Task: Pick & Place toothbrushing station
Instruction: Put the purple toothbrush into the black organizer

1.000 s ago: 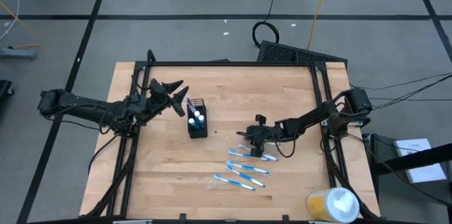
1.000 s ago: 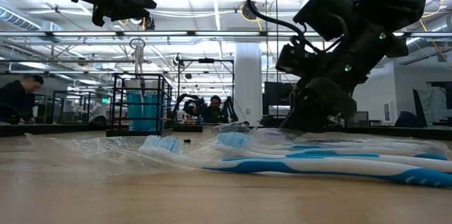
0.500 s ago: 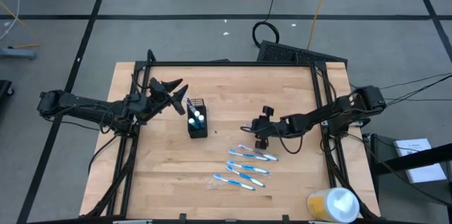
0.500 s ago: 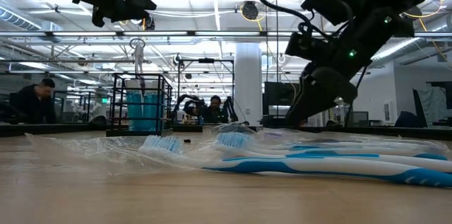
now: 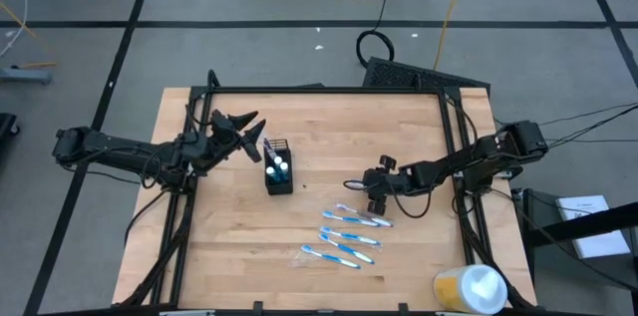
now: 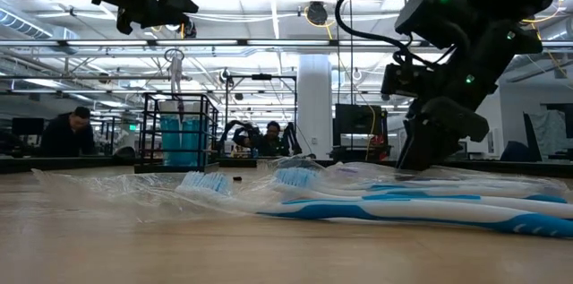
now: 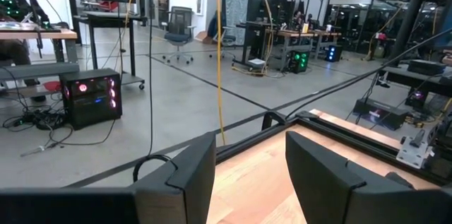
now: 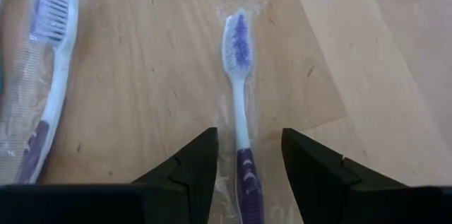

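The black mesh holder (image 5: 278,175) stands upright on the table left of centre, with small blue-and-white tubes (image 5: 280,166) in it; it also shows in the low view as the holder (image 6: 183,134). Several wrapped blue-and-white toothbrushes (image 5: 349,236) lie flat on the table near the middle. My right gripper (image 5: 376,192) hangs open just above the farthest toothbrush (image 8: 239,97), one finger on either side of its handle, touching nothing. My left gripper (image 5: 249,127) is open and level in the air, left of the holder and a little farther back.
A yellow-and-white round container (image 5: 472,289) stands at the table's near right corner. A black frame rail (image 5: 329,90) runs along the far edge. Bare wood lies right of the toothbrushes and along the near left. People sit in the room beyond (image 6: 70,129).
My right gripper has drawn back toward the table's right edge and risen a little, away from the head end of the farthest toothbrush. The toothbrushes lie where they were. My left arm has kept still.
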Available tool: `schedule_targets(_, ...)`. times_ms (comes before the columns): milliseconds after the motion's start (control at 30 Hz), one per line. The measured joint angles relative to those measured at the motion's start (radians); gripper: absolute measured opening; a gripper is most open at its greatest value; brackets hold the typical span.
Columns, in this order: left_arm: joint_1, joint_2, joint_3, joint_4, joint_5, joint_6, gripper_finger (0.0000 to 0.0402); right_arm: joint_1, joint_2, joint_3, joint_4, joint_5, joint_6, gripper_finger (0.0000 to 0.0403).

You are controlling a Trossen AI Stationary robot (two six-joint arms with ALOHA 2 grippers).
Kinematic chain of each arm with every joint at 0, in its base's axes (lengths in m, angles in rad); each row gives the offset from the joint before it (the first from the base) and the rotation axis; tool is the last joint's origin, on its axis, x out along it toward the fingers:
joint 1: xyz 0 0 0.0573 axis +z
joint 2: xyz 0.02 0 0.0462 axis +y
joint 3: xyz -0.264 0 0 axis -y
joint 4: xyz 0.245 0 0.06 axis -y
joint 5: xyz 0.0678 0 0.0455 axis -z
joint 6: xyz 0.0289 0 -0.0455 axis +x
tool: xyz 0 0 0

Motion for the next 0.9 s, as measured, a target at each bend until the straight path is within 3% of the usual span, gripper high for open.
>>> schedule_targets(233,0.0,0.0,0.0,0.0,0.0,0.0,0.0177,0.0,-0.039,-0.004,-0.034,-0.029,-0.013,0.0151)
schedule_targets(600,0.001,0.0,0.0,-0.004,0.0,-0.001,0.0177,0.002,-0.223,-0.006,-0.069,-0.026,-0.041,0.0146)
schedule_targets(733,0.001,0.0,0.0,-0.005,0.001,-0.001,0.0177,0.003,-0.24,-0.006,-0.156,-0.026,-0.02,0.0146)
schedule_targets(900,0.001,0.0,0.0,-0.01,0.001,-0.001,0.0177,0.007,-0.24,-0.032,-0.139,-0.026,0.017,0.0146)
